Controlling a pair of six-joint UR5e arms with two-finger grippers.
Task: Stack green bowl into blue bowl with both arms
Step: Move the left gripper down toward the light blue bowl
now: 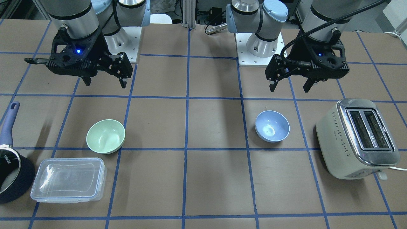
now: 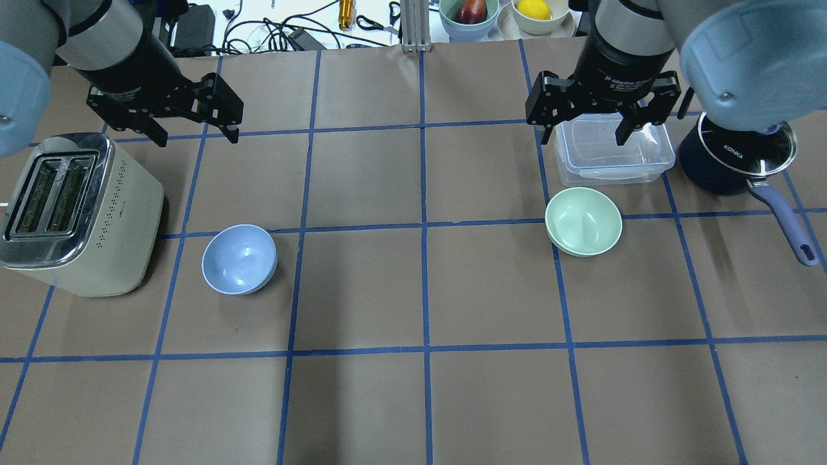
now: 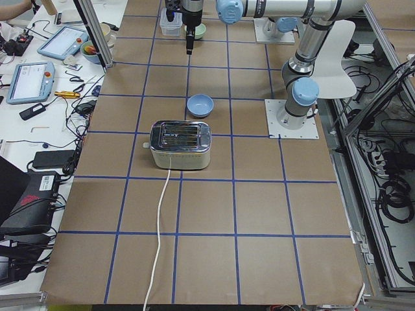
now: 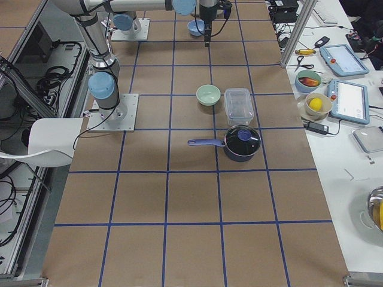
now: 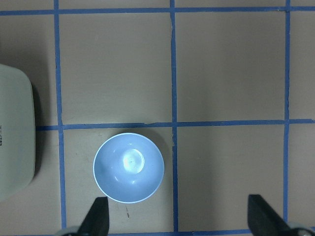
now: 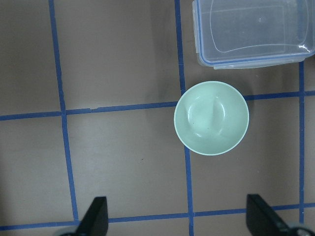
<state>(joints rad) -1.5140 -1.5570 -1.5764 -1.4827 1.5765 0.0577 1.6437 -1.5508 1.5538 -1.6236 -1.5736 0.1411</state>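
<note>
Overhead exterior: small round glossy pale mint-green bowl (image 2: 583,221) upright and empty on the right half of the brown, blue-taped table (image 2: 420,290). Just beside a clear rectangular lidded plastic container (image 2: 610,152), near a dark navy saucepan (image 2: 723,168) with a long handle. Small round glossy pale periwinkle-blue bowl (image 2: 239,259) upright on the left half, well apart from the green bowl, near a cream two-slot toaster (image 2: 97,239). Black two-finger left gripper (image 5: 179,216) raised clear of the table, blue bowl below it, fingers spread wide, holding nothing. Black two-finger right gripper (image 6: 179,216) likewise raised, green bowl below, fingers wide apart, empty.
</note>
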